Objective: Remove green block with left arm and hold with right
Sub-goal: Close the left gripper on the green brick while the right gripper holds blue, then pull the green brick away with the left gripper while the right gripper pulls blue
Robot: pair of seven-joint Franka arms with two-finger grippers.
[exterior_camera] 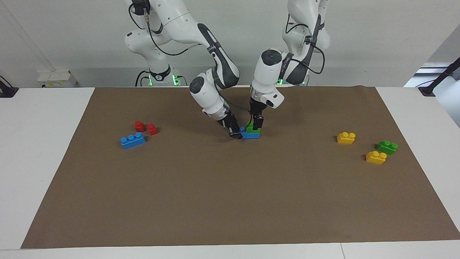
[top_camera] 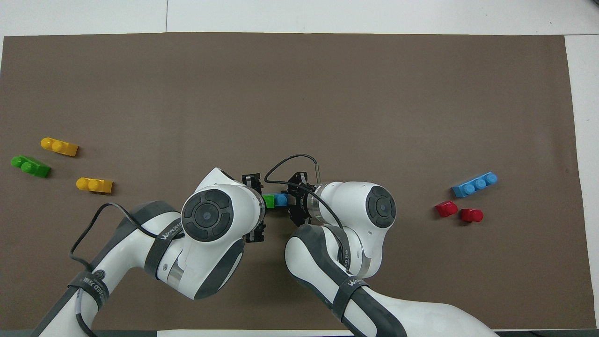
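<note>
At the mat's middle you see the small bright green plastic brick [exterior_camera: 250, 127] sitting on a blue plastic brick [exterior_camera: 250, 135]. Your left gripper [exterior_camera: 257, 126] is open above the green one; your right gripper [exterior_camera: 235, 133] pinches the blue one's end at nine o'clock in the facing view. Both rest on the brown mat [exterior_camera: 230, 201] over a white table [exterior_camera: 43, 151], and the fingers hide most of the stack.

1. Both end effectors crowd the stacked blocks at mid-worktop: the left end effector [exterior_camera: 257, 126] above the green block [exterior_camera: 251, 126], the right end effector [exterior_camera: 235, 132] at the blue block beneath [exterior_camera: 250, 135].
2. In the overhead view, the stack is blocked at 3 and 9 o'clock; its 12 o'clock side lies open.
3. Toward the left arm's end, two yellow bricks [top_camera: 59, 146] [top_camera: 95, 185] and a loose green brick [top_camera: 31, 166] obstruct.
4. Toward the right arm's end, a blue brick [top_camera: 474, 184] and two red pieces [top_camera: 446, 208] [top_camera: 471, 215] obstruct.
</note>
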